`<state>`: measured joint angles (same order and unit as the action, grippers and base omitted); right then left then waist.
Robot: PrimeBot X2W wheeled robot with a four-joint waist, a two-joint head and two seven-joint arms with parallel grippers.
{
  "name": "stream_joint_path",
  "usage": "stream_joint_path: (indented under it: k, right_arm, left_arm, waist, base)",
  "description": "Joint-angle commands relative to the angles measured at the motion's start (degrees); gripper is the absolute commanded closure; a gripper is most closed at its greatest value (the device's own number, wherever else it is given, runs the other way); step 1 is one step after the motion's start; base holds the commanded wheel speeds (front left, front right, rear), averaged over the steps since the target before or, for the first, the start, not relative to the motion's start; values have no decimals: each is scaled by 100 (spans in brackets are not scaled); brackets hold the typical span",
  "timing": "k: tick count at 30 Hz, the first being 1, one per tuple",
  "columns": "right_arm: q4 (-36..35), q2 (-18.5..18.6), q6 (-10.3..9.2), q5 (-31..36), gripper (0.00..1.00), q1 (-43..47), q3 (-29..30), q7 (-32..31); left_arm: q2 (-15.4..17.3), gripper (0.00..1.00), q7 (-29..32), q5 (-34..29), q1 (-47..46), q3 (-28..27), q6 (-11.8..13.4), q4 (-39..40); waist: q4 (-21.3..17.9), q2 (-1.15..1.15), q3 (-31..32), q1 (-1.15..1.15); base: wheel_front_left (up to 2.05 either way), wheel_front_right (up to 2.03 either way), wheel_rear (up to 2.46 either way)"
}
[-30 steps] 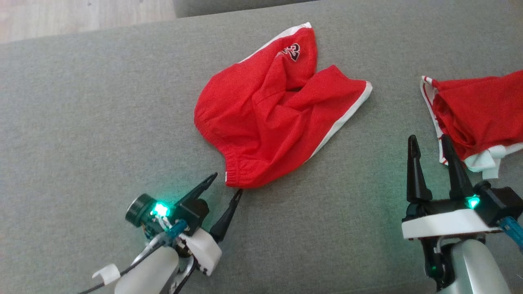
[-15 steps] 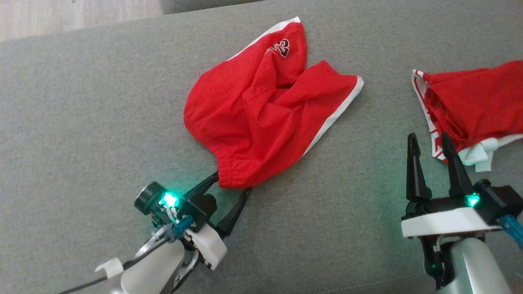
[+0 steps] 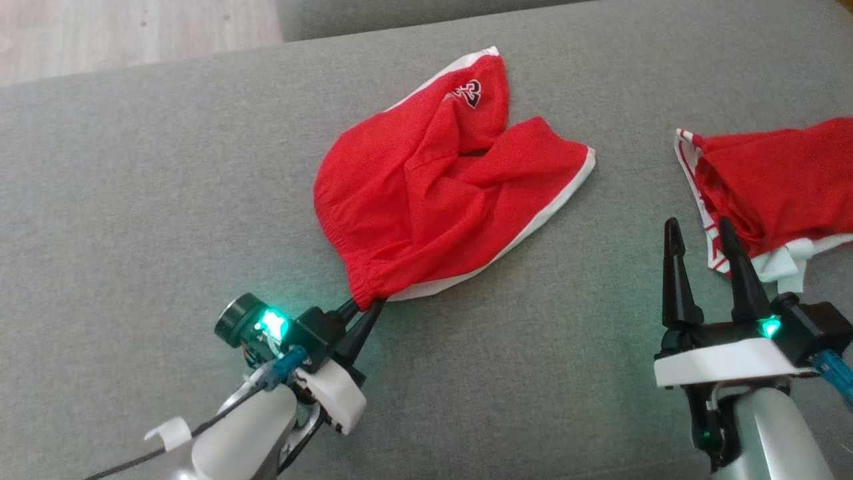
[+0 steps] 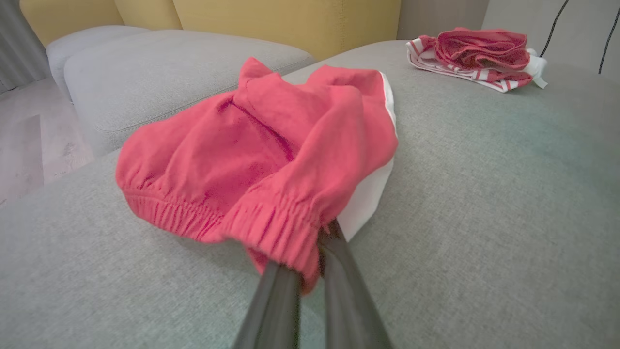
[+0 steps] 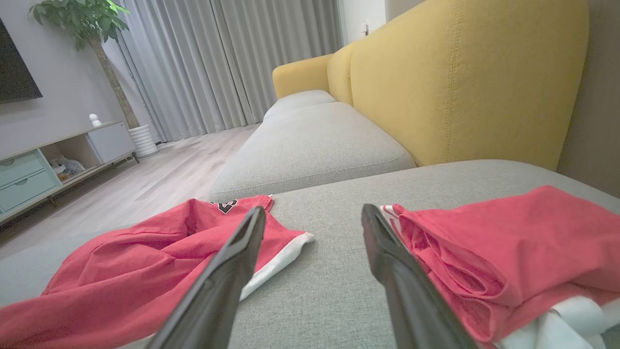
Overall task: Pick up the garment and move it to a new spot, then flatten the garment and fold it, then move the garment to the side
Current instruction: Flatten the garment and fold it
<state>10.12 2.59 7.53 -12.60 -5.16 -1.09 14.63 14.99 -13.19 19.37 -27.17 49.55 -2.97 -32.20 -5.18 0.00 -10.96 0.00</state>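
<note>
Shorts of crumpled red fabric [image 3: 426, 200], white-trimmed down the sides, with a gathered elastic waistband and a small black-and-white emblem near one leg hem. Spread in loose folds across the middle of a grey woven sofa cushion [image 3: 133, 200], both legs pointing away from the robot, waistband toward it. Left end effector [image 3: 368, 307] clenched on the near corner of that waistband, both dark tapered fingers pressed together with the ruffled elastic pinched between them; white trim showing just beside the grip. Right end effector [image 3: 697, 228] released, its two long black fingers parted, nothing between them but grey cushion. Beside its right finger, a second bundle of red cloth with white, red-striped edging [image 3: 773, 180], folded over itself, well apart from the shorts. Mustard-yellow upholstered backrest [image 5: 460, 87] with stitched seams beyond the cushion; pale wood-grain floor [image 3: 133, 33] past its far edge.
</note>
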Motion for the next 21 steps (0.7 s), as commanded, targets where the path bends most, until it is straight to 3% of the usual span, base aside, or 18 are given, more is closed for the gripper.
stream_joint_path:
  k: [1,10,21]
  right_arm:
    - [-125,29,-4,27,0,-90,-119,37]
    - [335,29,-4,173,0,-376,-115,36]
    - [2016,29,-4,469,0,-1763,139,-698]
  left_arm:
    - [169,100,15,63,-191,-248,-11,209]
    - [468,100,453,260,-325,-371,-65,760]
    - [747,100,1070,271,-396,-228,-107,1366]
  waist:
    - [78,0,72,0]
    - [290,0,-8,0]
    - [431,0,-388,0]
  base:
    - [0,0,0]
    - [0,0,0]
    - [0,0,0]
